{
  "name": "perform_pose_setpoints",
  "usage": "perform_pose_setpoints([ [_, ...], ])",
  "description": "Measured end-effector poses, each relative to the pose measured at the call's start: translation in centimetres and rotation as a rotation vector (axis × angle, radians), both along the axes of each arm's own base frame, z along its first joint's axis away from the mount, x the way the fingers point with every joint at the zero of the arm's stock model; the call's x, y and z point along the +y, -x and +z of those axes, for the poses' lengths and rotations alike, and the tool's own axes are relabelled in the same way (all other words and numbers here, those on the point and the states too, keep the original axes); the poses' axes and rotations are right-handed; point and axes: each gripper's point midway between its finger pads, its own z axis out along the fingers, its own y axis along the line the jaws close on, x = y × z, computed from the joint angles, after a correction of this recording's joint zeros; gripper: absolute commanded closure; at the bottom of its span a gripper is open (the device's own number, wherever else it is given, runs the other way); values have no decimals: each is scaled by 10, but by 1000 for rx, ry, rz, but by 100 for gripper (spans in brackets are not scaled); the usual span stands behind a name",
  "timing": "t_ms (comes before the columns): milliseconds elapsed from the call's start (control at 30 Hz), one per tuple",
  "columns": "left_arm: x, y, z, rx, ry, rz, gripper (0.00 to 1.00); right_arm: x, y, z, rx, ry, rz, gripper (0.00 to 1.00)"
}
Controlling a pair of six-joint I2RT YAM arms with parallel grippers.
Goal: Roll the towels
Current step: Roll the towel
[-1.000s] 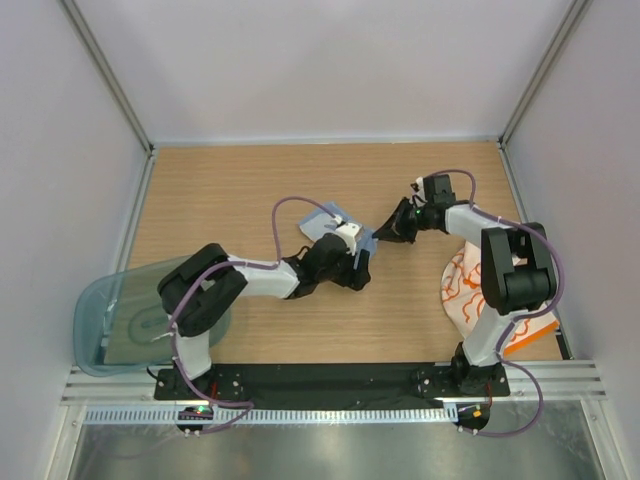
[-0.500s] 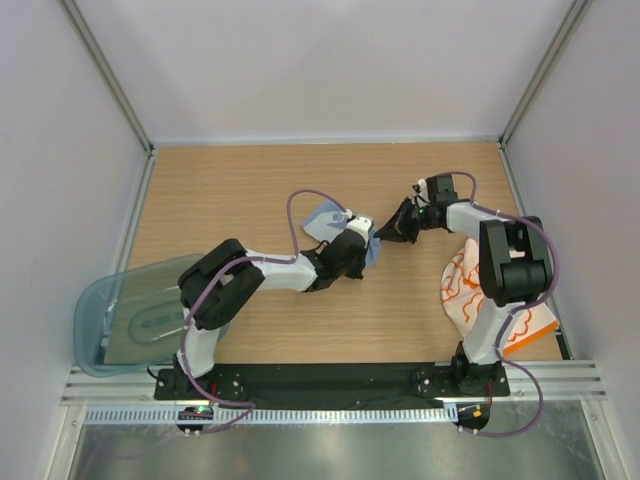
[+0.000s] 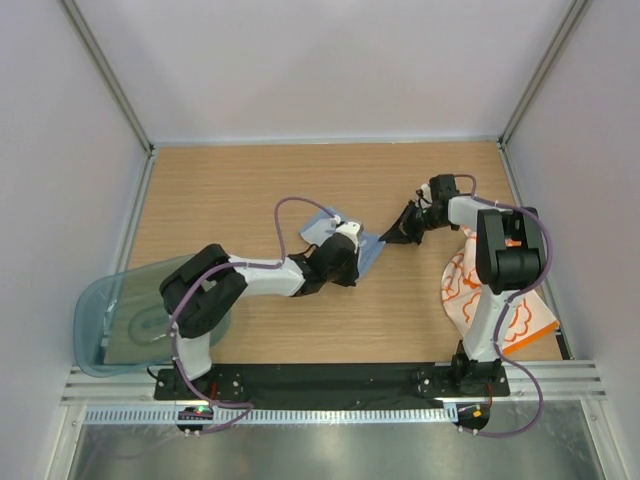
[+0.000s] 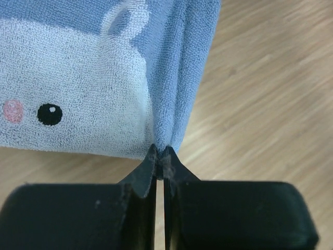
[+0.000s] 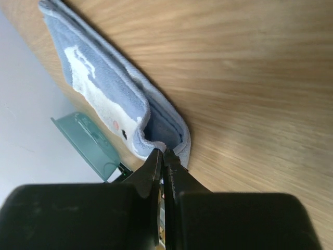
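The pale blue towel (image 3: 320, 229), printed with a white animal, lies mid-table, stretched between both grippers. My left gripper (image 3: 352, 262) is shut on its folded near edge. The left wrist view shows that towel (image 4: 88, 88) with its doubled border pinched at the gripper (image 4: 160, 152). My right gripper (image 3: 384, 238) is shut on the other corner of the towel's right end. In the right wrist view the blue towel (image 5: 104, 94) curls open just ahead of the pinching gripper (image 5: 164, 152). An orange and white patterned towel lies in a heap at the right, partly under the right arm.
A translucent blue-green tray (image 3: 120, 320) sits at the table's left front corner, also visible as the tray (image 5: 88, 143) in the right wrist view. White walls with metal posts enclose the wooden table (image 3: 240, 190). A black base rail (image 3: 330, 378) runs along the near edge.
My left gripper has gone from open to shut on the blue towel's edge. The right gripper kept its grip and shifted slightly right.
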Motion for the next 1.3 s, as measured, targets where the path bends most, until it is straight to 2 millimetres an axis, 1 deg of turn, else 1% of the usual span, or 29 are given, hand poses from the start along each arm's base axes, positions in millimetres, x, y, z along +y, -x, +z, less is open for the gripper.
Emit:
perform_pose_setpoints([
  [33,2,5,2,21,16,5,100,0,5,-3,21,7,7,91],
  [100,3,12,5,53,41,14,100,0,11,-6,48,16,13,86],
  [133,4,15,7,68,53,21,100,-1,13,-8,58,25,14,82],
  [167,4,19,7,95,61,31,100,-3,13,-10,57,43,12,73],
  [200,6,24,5,129,59,37,98,-6,11,-11,50,60,7,70],
  [233,7,28,2,156,56,39,95,-10,8,-13,38,84,1,66],
  [267,10,34,-1,187,46,43,89,-15,5,-14,27,107,-6,62],
  [300,11,39,-4,214,39,46,71,-19,4,-14,17,129,-11,60],
  [333,12,40,-4,225,35,46,59,-23,3,-13,8,147,-14,56],
  [367,10,41,-2,232,42,45,51,-27,3,-11,2,170,-20,52],
  [400,8,41,2,232,46,44,40,-31,3,-8,-10,191,-22,50],
  [467,10,42,7,222,33,37,33,-37,4,1,-35,230,-25,45],
  [600,23,47,14,176,-41,32,32,-46,5,16,-78,288,-30,40],
  [700,31,54,24,98,-118,0,32,-51,6,26,-107,318,-37,39],
  [767,29,60,38,7,-179,-50,32,-53,7,33,-128,330,-43,39],
  [867,20,64,53,-109,-245,-118,30,-54,12,36,-135,336,-46,38],
  [967,13,63,58,-188,-304,-174,26,-54,19,32,-123,338,-44,38],
  [1000,12,59,55,-208,-333,-188,23,-54,22,30,-115,338,-43,38],
  [1067,8,50,45,-235,-391,-203,23,-54,26,27,-104,339,-41,38],
  [1100,8,45,36,-241,-431,-212,21,-54,28,26,-100,339,-40,38],
  [1233,7,37,-1,-224,-534,-244,21,-55,31,25,-99,340,-37,38],
  [1267,4,33,4,-237,-529,-244,21,-55,32,25,-100,340,-36,38],
  [1300,1,33,6,-237,-523,-250,24,-54,32,26,-102,339,-36,38],
])
